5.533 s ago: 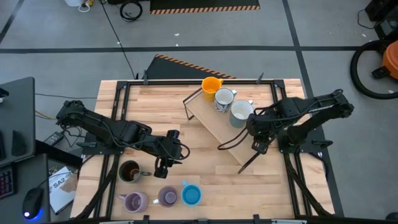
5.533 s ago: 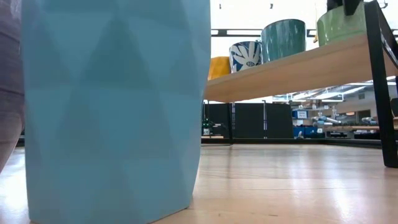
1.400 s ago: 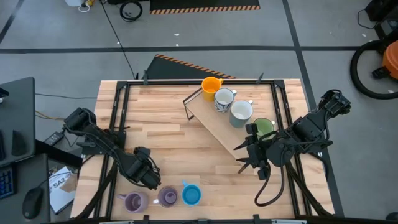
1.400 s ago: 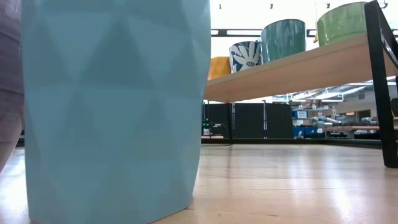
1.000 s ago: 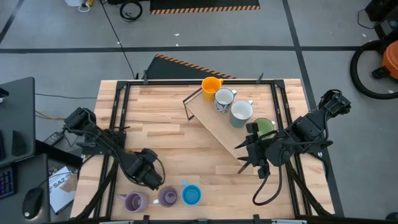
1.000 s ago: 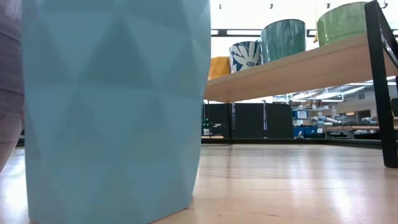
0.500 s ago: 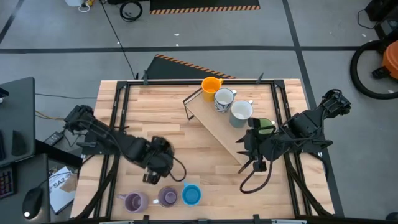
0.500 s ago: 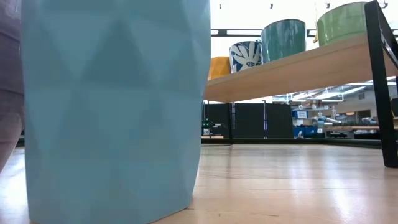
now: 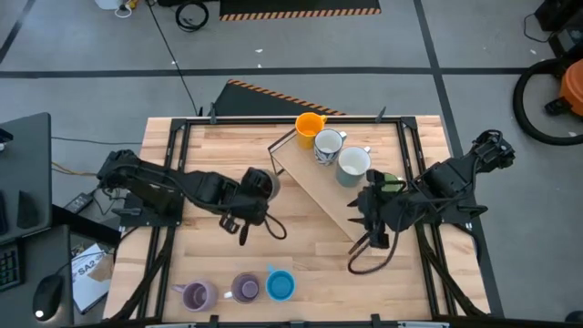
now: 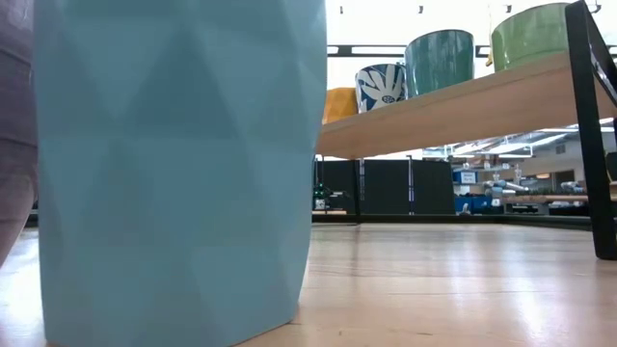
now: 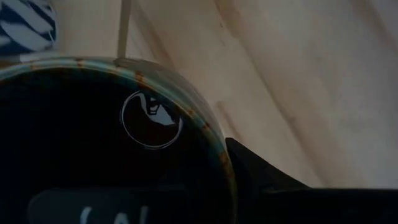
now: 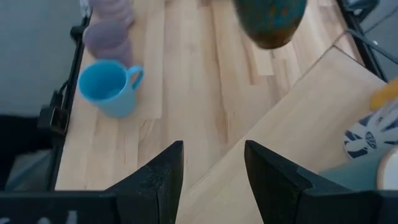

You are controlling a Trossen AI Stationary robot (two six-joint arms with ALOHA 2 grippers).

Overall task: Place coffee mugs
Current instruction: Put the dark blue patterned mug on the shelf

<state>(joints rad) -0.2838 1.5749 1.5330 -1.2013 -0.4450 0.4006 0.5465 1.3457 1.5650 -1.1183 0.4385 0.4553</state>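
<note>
**Dark brown mug carried toward the shelf**

Nearest the front edge of the surface (image 9: pixel 310 260), two purple mugs (image 9: pixel 197 295) and a blue mug (image 9: pixel 280 285) are seen standing in a row. Farther in, the dark brown mug (image 9: pixel 260 185) is held above the surface by the left tool (image 9: pixel 248 202), which is closed on its rim. The right tool (image 9: pixel 372 221) is shown open and empty above the near end of the shelf (image 9: pixel 319 182). Beyond, orange (image 9: pixel 310 124), patterned white (image 9: pixel 327 144), grey (image 9: pixel 352 164) and green (image 9: pixel 387 182) mugs are lined up on the shelf. The mugs are judged stiff, glazed, slippery and breakable; rim or handle is best gripped, and contact kept gentle.
</note>
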